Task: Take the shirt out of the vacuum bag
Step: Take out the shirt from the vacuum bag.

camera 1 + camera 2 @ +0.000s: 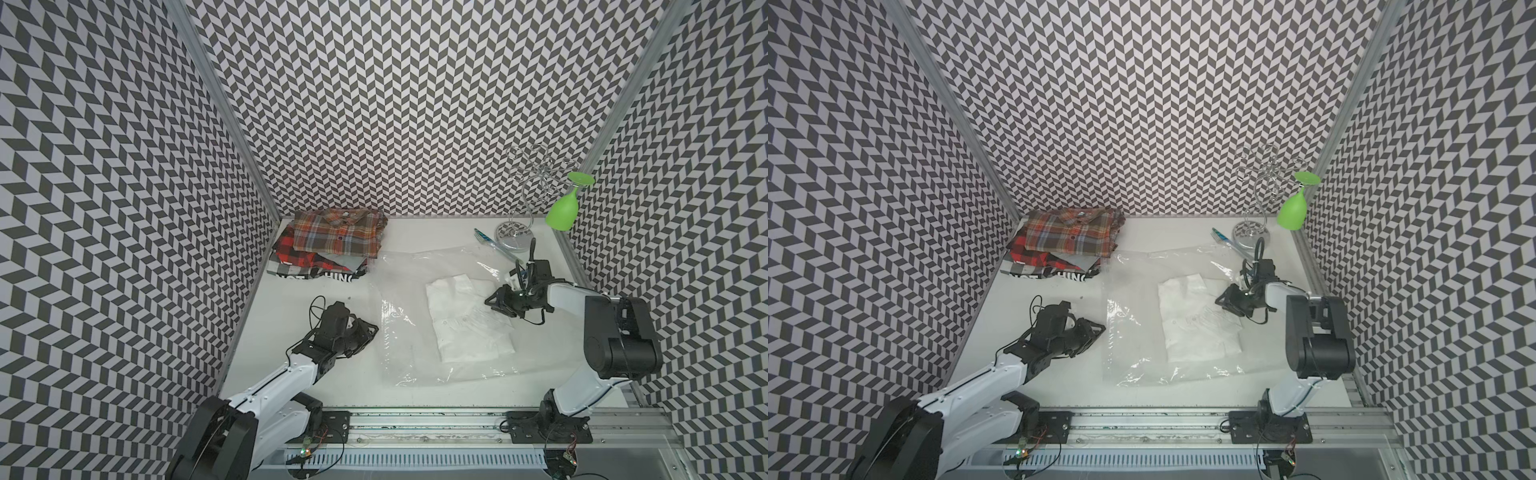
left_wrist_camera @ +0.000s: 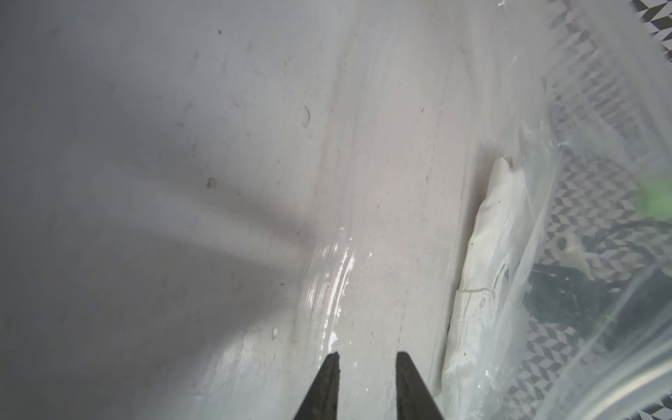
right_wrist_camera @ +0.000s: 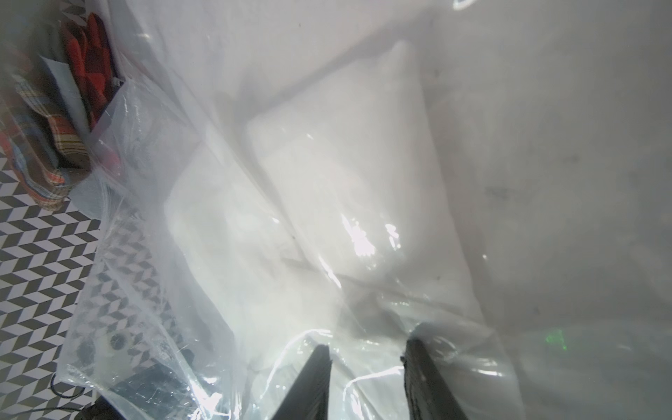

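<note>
The vacuum bag (image 1: 399, 332) (image 1: 1129, 332) lies flat and crinkled in the middle of the white table. A folded white shirt (image 1: 465, 320) (image 1: 1196, 320) rests inside its right half. My left gripper (image 1: 374, 328) (image 2: 367, 358) sits low at the bag's left edge, jaws a narrow gap apart over the clear film (image 2: 382, 218). The shirt (image 2: 483, 254) lies off to one side of it. My right gripper (image 1: 490, 300) (image 3: 367, 351) is at the shirt's right edge. Crumpled bag film (image 3: 163, 291) bunches around its fingers, with the shirt (image 3: 345, 174) ahead. Whether these jaws press anything is hidden.
A pile of folded plaid shirts (image 1: 332, 241) sits at the back left corner. A wire rack (image 1: 519, 232) with a green glass (image 1: 561, 212) hanging from it stands at the back right, a blue utensil (image 1: 490, 243) beside it. Patterned walls close three sides.
</note>
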Controlling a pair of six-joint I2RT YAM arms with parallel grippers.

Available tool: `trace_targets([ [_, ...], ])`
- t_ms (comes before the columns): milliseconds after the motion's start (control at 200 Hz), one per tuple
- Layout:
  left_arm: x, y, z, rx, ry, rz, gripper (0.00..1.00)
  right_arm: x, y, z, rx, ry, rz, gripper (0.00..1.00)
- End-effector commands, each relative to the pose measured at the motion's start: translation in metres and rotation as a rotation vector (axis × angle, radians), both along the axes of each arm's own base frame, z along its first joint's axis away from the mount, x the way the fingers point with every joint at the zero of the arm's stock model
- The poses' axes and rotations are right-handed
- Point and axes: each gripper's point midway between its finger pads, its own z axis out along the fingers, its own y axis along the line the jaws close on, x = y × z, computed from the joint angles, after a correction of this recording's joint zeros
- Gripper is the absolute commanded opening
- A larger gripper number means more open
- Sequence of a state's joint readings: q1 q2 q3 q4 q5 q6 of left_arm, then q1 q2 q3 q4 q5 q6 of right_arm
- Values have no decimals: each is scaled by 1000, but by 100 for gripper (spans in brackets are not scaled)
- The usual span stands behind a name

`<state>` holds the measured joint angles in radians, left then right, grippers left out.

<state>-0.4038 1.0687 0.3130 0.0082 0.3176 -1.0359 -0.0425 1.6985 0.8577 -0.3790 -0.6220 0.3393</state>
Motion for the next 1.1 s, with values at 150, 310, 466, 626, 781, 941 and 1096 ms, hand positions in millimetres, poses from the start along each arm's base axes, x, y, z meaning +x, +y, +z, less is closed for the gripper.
trace_targets([
  [150, 34, -32, 44, -90, -157, -113, 26, -5, -5, -15, -38, 31, -3, 36],
  [310, 34, -53, 28, -109, -116, -222, 30, -8, -4, -20, -30, 42, -2, 36],
  [466, 36, -79, 18, -122, -98, -288, 34, -8, -4, -20, -27, 43, -2, 36],
  [626, 45, -97, 25, -135, -123, -310, 41, -10, -4, -21, -31, 44, 0, 36],
  [781, 47, -115, 19, -159, -109, -346, 47, -11, -3, -23, -20, 49, 0, 36],
  [941, 48, -134, 20, -181, -125, -393, 60, -12, -3, -24, -20, 49, 1, 36],
  [1096, 45, -145, 2, -183, -73, -418, 61, -12, -2, -25, -16, 47, 3, 36],
])
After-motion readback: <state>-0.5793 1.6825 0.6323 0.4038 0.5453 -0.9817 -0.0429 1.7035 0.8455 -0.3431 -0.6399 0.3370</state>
